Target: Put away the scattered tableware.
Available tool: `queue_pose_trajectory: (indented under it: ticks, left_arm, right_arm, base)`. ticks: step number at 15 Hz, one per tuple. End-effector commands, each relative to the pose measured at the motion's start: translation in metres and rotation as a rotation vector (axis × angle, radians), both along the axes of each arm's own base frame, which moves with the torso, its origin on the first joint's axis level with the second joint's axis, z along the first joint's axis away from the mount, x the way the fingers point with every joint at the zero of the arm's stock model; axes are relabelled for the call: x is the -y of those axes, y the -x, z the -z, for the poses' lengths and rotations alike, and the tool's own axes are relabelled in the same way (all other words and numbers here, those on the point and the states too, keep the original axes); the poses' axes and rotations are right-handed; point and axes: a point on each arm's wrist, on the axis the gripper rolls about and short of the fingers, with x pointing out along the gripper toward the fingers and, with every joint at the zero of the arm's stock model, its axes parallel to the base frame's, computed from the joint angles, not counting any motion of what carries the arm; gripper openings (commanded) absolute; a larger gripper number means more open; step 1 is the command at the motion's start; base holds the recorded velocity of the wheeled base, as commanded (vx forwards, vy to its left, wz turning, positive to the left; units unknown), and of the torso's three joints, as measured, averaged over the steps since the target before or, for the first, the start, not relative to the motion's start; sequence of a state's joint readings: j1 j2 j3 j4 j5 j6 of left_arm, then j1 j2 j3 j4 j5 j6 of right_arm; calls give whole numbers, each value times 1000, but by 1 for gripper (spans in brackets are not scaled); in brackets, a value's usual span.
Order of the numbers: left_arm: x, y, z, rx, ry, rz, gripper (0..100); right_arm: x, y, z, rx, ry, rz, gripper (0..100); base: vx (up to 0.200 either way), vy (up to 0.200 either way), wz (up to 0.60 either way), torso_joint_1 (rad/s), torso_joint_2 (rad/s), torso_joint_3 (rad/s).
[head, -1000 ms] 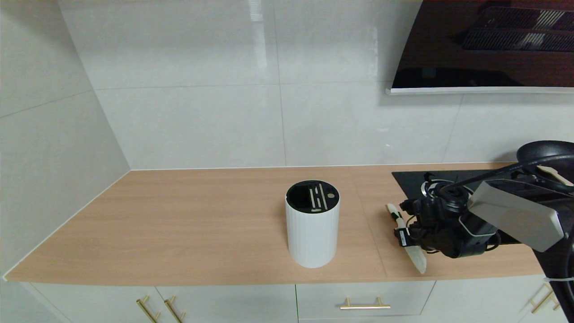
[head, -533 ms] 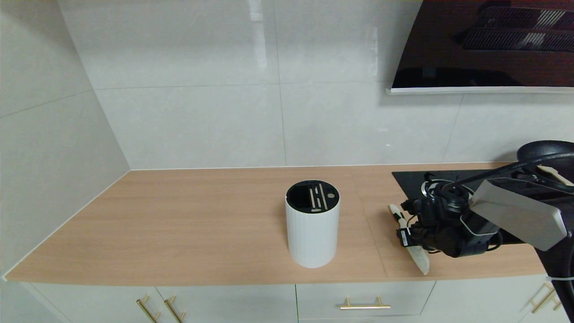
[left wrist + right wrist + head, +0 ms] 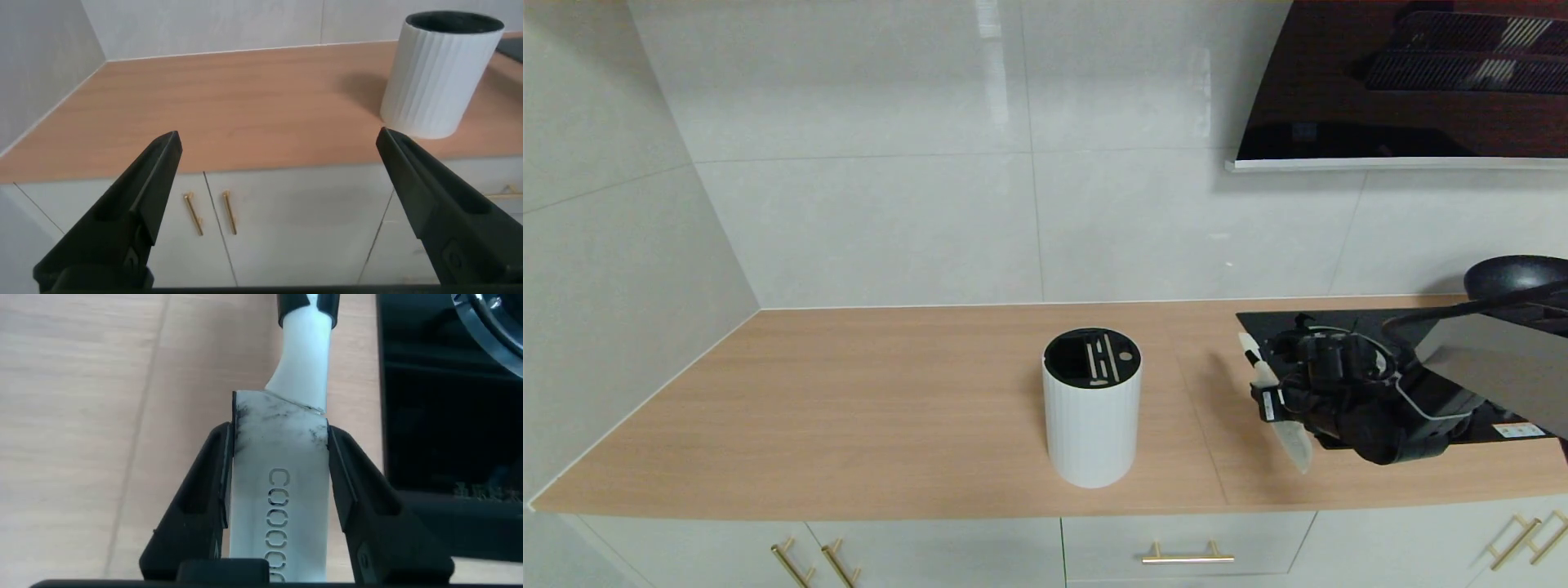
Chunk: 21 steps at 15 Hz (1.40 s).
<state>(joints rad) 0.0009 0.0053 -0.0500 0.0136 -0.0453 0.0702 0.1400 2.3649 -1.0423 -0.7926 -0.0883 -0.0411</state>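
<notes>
Right end effector clamps knife; left end effector gapes.

white knife aloft, ribbed holder upright

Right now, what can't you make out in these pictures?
Knife middle: head view, hidden by the right gripper clamping it.
Knife tip: right wrist view, cut off by the picture's edge.
Holder slots' depth: head view, too dark.
Black pan: head view, cut by the edge.
</notes>
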Motion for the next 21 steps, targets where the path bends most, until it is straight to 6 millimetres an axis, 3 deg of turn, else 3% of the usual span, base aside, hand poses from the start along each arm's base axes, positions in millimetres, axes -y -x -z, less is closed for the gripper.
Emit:
queue_pose_trajectory:
  ticks: [1, 2, 4, 6, 7, 9, 12, 14, 17, 19, 21]
  left_arm:
    - [2, 3, -69, 16, -2, 92, 100]
    - [3, -9, -96, -26, 3, 123, 100]
    - [5, -63, -146, -157, 17, 208, 100]
    - [16, -128, -178, -277, 85, 377, 100]
    - [24, -147, -181, -315, 127, 422, 100]
    - [73, -211, -179, -372, 286, 599, 100]
    - [123, -268, -160, -328, 451, 704, 100]
    - [143, -296, -138, -349, 511, 737, 100]
    - [166, -330, -124, -370, 506, 811, 100]
    - [178, -345, -116, -360, 505, 869, 100]
    - [179, -346, -104, -323, 556, 884, 100]
  right_arm:
    - [-12, 20, -55, 111, -11, -32, 0]
    - [-14, 27, -74, 152, -15, -39, 0]
    - [-15, 28, -115, 261, -21, -55, 0]
    - [-17, 23, -146, 321, -32, -64, 0]
    - [-19, 24, -153, 329, -35, -73, 0]
    - [-37, 35, -176, 376, -55, -118, 0]
    - [-64, 70, -190, 390, -79, -204, 0]
    - [-82, 96, -201, 402, -98, -275, 0]
    - [-107, 119, -202, 393, -125, -359, 0]
    - [-122, 134, -205, 391, -168, -394, 0]
    - [-127, 140, -203, 381, -169, -410, 0]
  base:
    - [0, 0, 0, 0, 0, 0]
    - [0, 0, 0, 0, 0, 0]
    - [0, 0, 0, 0, 0, 0]
    - [0, 0, 0, 0, 0, 0]
    - [0, 0, 0, 0, 0, 0]
    - [0, 0, 0, 0, 0, 0]
    - [0, 0, 0, 0, 0, 0]
    - [0, 0, 0, 0, 0, 0]
    - [0, 0, 0, 0, 0, 0]
    - [0, 0, 0, 0, 0, 0]
    - [0, 0, 0, 0, 0, 0]
